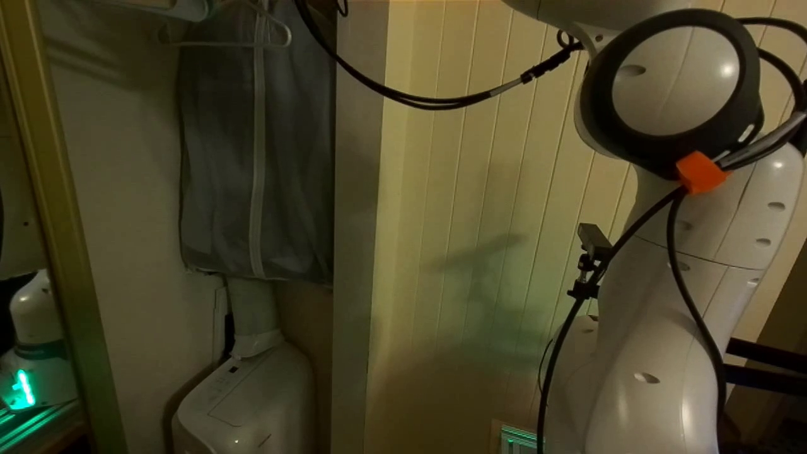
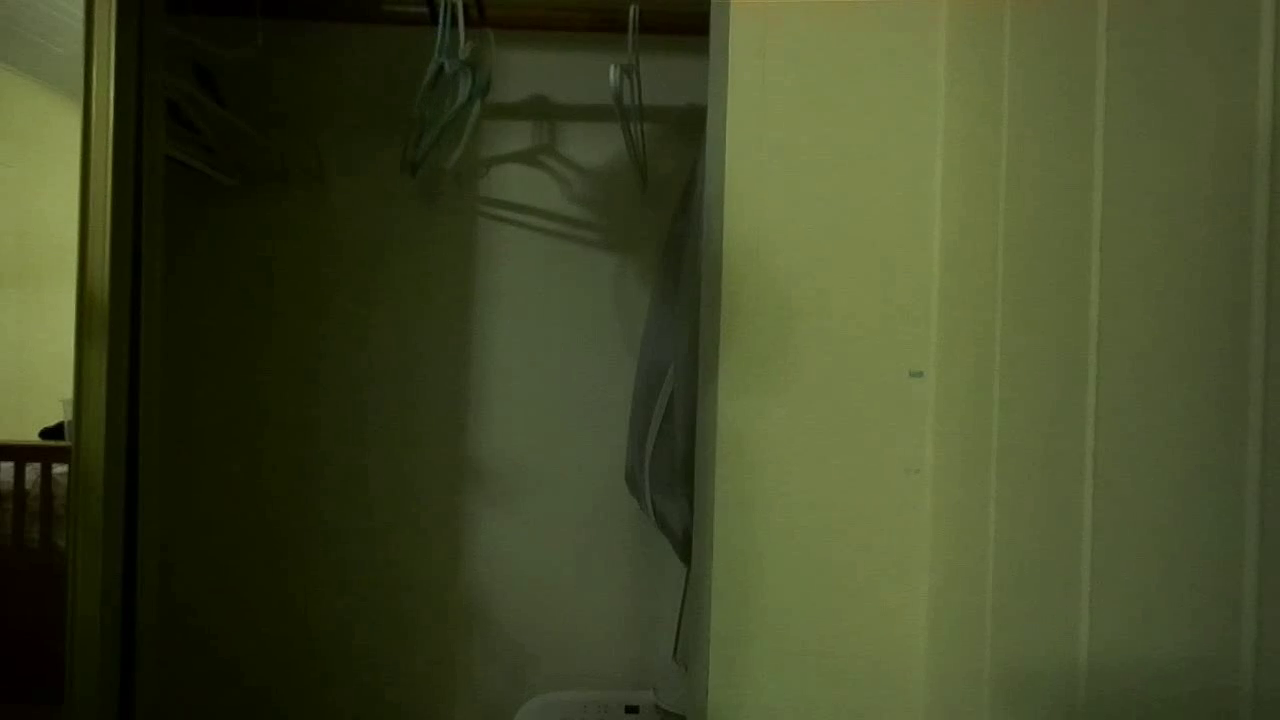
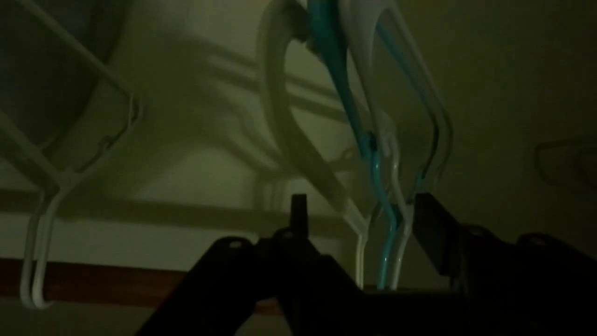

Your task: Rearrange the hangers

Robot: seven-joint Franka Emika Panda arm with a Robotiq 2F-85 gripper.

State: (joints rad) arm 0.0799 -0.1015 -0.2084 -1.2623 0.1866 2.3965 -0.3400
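Gripper (image 3: 363, 210) looks lined up for a grab, fingers (image 3: 433, 238) spread wide, nothing pinched, so imo next it's gotta ease in and close around the teal and white hangers (image 2: 450, 100).

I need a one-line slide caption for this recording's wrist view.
White and teal hangers seen between the open jaws of the gripper, with shadows on the wall behind.

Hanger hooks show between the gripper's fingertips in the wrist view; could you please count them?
3 visible: a cream hook on the left, a turquoise hook in the middle and a white hook on the right. Others may be hidden behind.
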